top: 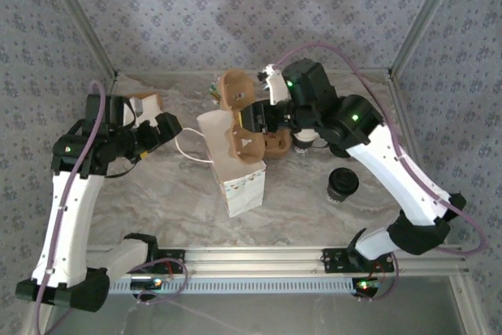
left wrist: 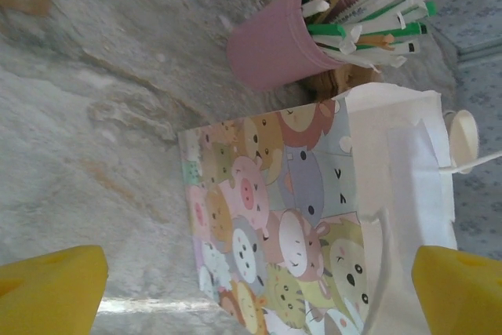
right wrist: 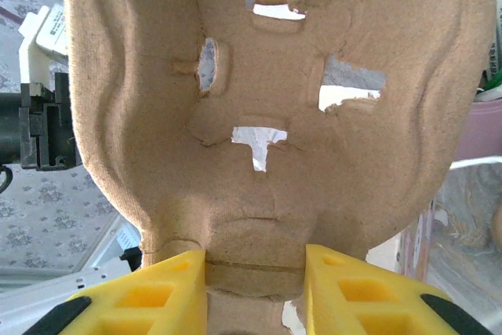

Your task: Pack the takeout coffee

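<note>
The takeout coffee (top: 343, 183) stands on the bench (top: 314, 221) off to the right of the paper bag (top: 239, 182), apart from it and with nothing touching it. It looks upright, its black lid facing up. I judge it a light thing with thin paper walls that would buckle under a hard squeeze. If it is filled, it will weigh more and slosh, so it should stay level. The plastic lid is likely slick and could pop off, so it is a poor place to take hold. The better grip is across the cup wall just under the lid's rim, where the lid stiffens the paper, and with gentle pressure. The left fingers (left wrist: 51, 288) stand wide apart with nothing between them, hovering to the left of the bag. The right fingers (right wrist: 169, 292) are pinched across the narrow middle of the pulp carrier (right wrist: 274, 115), holding it up over the bag's mouth. The top view gives the coffee's place and how both arms stand about the bag. The left wrist view adds the bag's cartoon-animal side and, just behind the bag, a pink holder (left wrist: 271, 49) full of straws (left wrist: 369, 5). The right wrist view shows the grip closely: the pads on either side of the carrier's narrow middle, with its cut-outs letting light through.
</note>
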`<state>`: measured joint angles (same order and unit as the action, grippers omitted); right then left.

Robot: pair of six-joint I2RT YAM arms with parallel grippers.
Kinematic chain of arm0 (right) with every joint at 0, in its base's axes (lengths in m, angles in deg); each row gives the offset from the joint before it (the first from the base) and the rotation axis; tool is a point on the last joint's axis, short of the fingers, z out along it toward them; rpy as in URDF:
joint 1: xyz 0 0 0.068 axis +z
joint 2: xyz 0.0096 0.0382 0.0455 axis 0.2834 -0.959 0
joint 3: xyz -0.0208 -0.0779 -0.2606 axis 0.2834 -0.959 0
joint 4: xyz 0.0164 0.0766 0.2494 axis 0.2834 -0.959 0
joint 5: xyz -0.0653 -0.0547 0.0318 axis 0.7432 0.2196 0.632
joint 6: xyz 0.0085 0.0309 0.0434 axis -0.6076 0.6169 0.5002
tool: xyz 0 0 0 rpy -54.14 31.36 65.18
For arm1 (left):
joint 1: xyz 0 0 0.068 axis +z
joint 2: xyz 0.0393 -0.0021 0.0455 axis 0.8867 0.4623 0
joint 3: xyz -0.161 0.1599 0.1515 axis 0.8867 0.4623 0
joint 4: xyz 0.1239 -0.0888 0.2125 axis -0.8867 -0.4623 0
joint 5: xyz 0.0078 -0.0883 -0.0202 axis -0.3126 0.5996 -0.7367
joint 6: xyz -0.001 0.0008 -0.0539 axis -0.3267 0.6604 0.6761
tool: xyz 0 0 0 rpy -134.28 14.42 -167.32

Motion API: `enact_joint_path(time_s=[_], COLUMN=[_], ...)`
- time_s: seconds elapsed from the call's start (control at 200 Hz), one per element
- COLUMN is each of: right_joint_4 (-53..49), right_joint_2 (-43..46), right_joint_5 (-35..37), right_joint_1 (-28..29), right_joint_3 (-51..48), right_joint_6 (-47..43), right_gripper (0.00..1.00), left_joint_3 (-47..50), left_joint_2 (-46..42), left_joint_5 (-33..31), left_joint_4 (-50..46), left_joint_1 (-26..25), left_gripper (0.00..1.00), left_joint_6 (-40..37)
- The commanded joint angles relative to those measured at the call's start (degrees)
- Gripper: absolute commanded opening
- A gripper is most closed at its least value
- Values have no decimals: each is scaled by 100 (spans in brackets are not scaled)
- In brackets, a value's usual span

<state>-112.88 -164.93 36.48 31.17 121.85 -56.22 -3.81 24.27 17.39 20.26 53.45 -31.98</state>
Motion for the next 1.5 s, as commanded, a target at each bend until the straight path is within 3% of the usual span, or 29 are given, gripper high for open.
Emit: enact_joint_path(time_s=[0.0,0.934,1.499], right_joint_4=[-17,-430,-1016], right_joint_2=[-233,-1071,-1239], right_joint_5=[158,-48,-89], right_joint_1=[100,299,299], right_joint_3=[294,288,456], right_joint_6=[-126,0,-8], right_gripper=[35,33,33], left_joint_3=[158,1113,1263], left_joint_2=[-186,-673,-673], left_joint_5=[1294,1555,1648], left_joint_4=[482,943,1102], left_joint_1=[213,251,250], left_gripper=[99,82,80], left_joint_6=[-236,-243,-221])
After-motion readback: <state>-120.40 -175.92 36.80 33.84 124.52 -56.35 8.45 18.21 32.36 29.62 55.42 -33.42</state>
